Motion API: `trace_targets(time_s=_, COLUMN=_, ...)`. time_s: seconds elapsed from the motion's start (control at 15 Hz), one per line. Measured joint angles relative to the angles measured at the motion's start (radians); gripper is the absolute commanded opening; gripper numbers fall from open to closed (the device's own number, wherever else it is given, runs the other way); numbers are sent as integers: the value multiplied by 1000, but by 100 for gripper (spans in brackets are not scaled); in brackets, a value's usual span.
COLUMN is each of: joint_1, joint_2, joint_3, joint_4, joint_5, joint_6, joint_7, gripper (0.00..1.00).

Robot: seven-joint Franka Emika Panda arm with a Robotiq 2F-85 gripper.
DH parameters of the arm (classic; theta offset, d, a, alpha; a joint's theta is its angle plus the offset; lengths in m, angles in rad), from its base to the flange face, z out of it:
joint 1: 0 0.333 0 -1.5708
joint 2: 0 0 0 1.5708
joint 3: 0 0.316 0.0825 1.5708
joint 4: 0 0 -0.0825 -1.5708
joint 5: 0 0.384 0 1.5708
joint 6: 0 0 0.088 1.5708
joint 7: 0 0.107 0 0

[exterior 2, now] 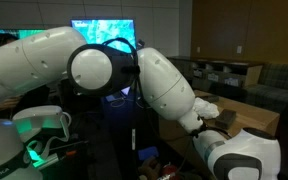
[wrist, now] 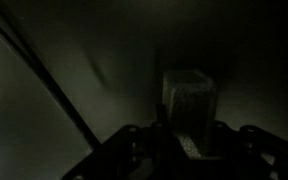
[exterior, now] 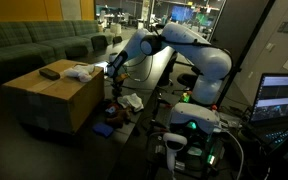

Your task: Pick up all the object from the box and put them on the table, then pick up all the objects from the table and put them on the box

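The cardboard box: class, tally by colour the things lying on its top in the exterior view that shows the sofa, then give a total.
white cloth: 1
dark item: 1
Total on the box: 2
The one dark item in the gripper is not in this count.

A long green sofa [exterior: 29, 45] is set along the far side of a dimly lit room, and a glowing screen [exterior 2: 104, 32] is seen beside a plain wall [exterior 2: 224, 25].
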Motion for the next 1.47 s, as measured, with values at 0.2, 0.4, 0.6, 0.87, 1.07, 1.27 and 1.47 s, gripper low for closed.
trace_targets(time_s=0.2, joint_1=68, joint_2=-70, joint_3=-44, joint_4=-105, joint_5=0, joint_6=-3, joint_7=48, gripper=17)
trace_targets(time_s=0.4, joint_1=157, joint_2=-170, joint_3=-100, joint_4=-249, joint_5=-9, joint_6=-7, joint_7=120, gripper=17)
trace_targets(time_s=0.6, joint_1=252, joint_2=-279, joint_3=-146, joint_4=-392, joint_5=-69, joint_6=-29, joint_7=234, gripper=17)
trace_targets(time_s=0.87, joint_1=408, joint_2=-433, joint_3=-225, joint_4=-586, joint_5=-169, joint_6=-48, joint_7=424, gripper=17)
trace_targets(time_s=1.07, joint_1=533, joint_2=-556, joint_3=-284, joint_4=-708, joint_5=-277, joint_6=-84, joint_7=589, gripper=17)
trace_targets(time_s=1.27, joint_1=630, joint_2=-690, joint_3=-302, joint_4=-789, joint_5=-426, joint_6=-155, joint_7=764, gripper=17)
trace_targets(time_s=1.47, joint_1=681, joint_2=-834, joint_3=-259, joint_4=-830, joint_5=-577, joint_6=-264, joint_7=910, gripper=17)
